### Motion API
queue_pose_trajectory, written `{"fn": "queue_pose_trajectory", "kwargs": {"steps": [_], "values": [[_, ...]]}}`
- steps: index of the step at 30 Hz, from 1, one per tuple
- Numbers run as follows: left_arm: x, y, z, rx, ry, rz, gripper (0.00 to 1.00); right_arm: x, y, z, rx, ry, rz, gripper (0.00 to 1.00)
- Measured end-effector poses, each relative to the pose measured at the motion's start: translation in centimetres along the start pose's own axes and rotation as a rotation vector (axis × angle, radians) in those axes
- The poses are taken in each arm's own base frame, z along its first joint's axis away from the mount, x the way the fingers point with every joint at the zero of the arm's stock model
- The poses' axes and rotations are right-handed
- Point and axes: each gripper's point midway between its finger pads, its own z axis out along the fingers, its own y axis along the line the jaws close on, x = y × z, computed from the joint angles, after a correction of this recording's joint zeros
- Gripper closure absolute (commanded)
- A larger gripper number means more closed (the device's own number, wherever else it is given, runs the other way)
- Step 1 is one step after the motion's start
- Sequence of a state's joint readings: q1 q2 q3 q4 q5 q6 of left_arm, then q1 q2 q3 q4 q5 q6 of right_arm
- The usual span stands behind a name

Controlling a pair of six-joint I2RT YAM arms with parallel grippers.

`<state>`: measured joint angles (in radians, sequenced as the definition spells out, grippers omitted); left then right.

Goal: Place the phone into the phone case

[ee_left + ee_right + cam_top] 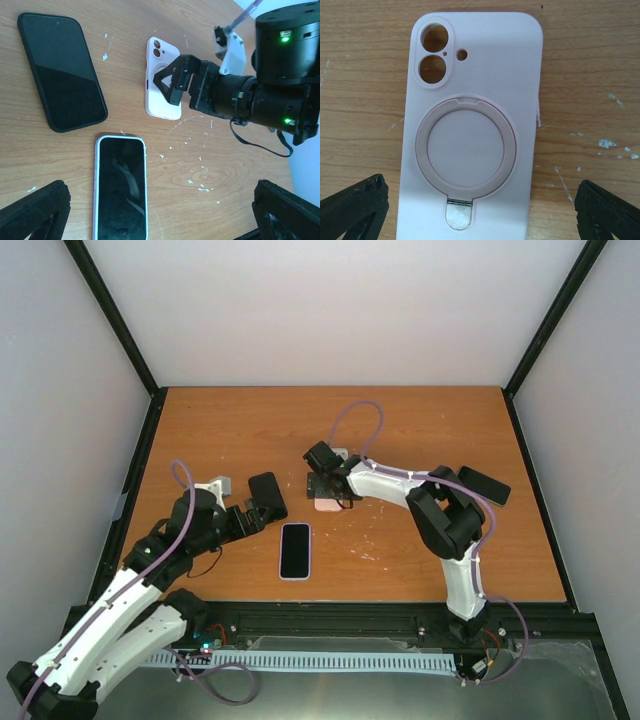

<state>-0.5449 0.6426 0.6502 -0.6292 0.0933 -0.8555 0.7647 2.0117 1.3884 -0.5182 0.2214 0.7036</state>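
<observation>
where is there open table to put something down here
Bare wood: the far strip of the table beyond the right gripper, and the near patch between the phone and the right arm's base. Crowded: centre-left, around pink case, black phone and left gripper.

You had bare wooden table (420,430) open along the far side. The right arm's black fingers (355,207) straddled the pink ring-backed phone case (470,125), covering it from above. Ahead of the left fingers (35,210), a black rectangular phone (61,70) and a white-edged phone (121,187) left only a narrow strip.
</observation>
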Motion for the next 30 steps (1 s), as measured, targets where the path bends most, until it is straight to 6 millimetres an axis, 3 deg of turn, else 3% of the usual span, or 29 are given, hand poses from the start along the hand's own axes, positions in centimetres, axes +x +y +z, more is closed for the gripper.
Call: {"fn": "queue_pose_trajectory", "kwargs": {"steps": [7,14,20,30], "values": [[-0.4,-0.2,-0.7,0.015,-0.031,-0.013,0.01,0.3,0.9,2.3,0.062,0.009,-0.049,0.01],[-0.4,-0.1,-1.2,0.026,-0.048,-0.036,0.01,0.4,0.6,2.4,0.07,0.0,-0.063,0.1],[0.6,0.8,-0.2,0.006,-0.015,-0.057,0.01,1.6,0.0,1.4,0.021,-0.008,-0.063,0.25],[1.8,0.3,1.3,0.046,0.058,-0.098,0.06,4.0,-1.1,-1.0,-0.08,0.0,-0.052,0.28]]}}
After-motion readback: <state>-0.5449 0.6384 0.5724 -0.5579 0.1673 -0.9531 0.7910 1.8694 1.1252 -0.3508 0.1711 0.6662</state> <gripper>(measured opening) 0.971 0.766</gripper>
